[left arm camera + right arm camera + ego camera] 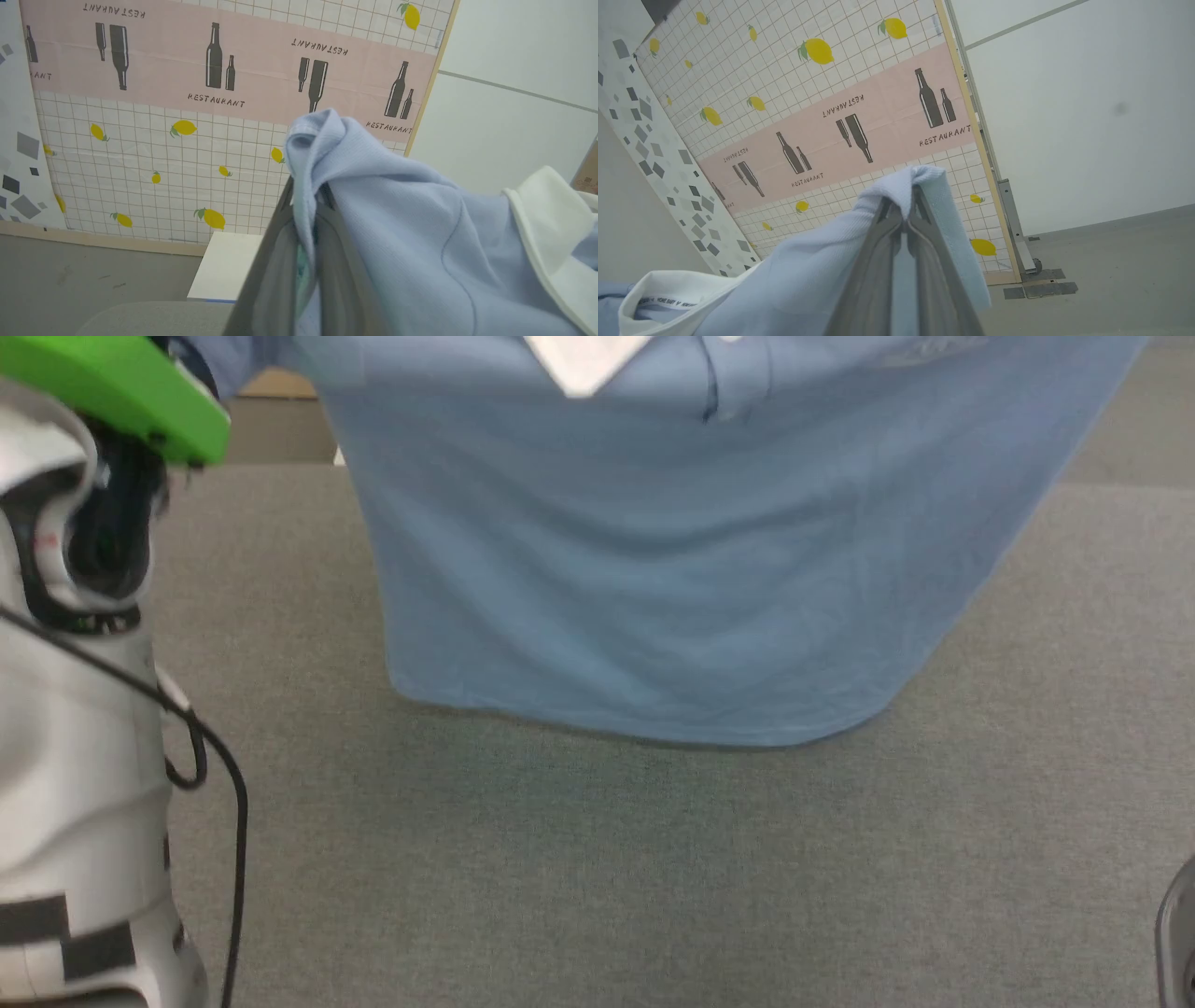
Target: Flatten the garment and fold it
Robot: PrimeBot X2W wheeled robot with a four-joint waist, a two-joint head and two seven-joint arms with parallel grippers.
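Observation:
The garment (672, 569), a light blue polo shirt with a white collar (583, 359), hangs spread out in the air over the grey table, its hem just above the surface. In the left wrist view my left gripper (306, 186) is shut on a bunched fold of the garment (397, 224) near one shoulder, with the white collar (546, 219) off to the right. In the right wrist view my right gripper (908, 205) is shut on the other shoulder fold of the garment (822, 261), with the collar (668, 289) at lower left.
A grey cloth-covered table (653, 877) lies under the shirt. My pale left forearm (75, 756) with a green cover (121, 392) and black cable stands at the left. A patterned partition (187, 116) and a small white block (224, 266) stand beyond the table.

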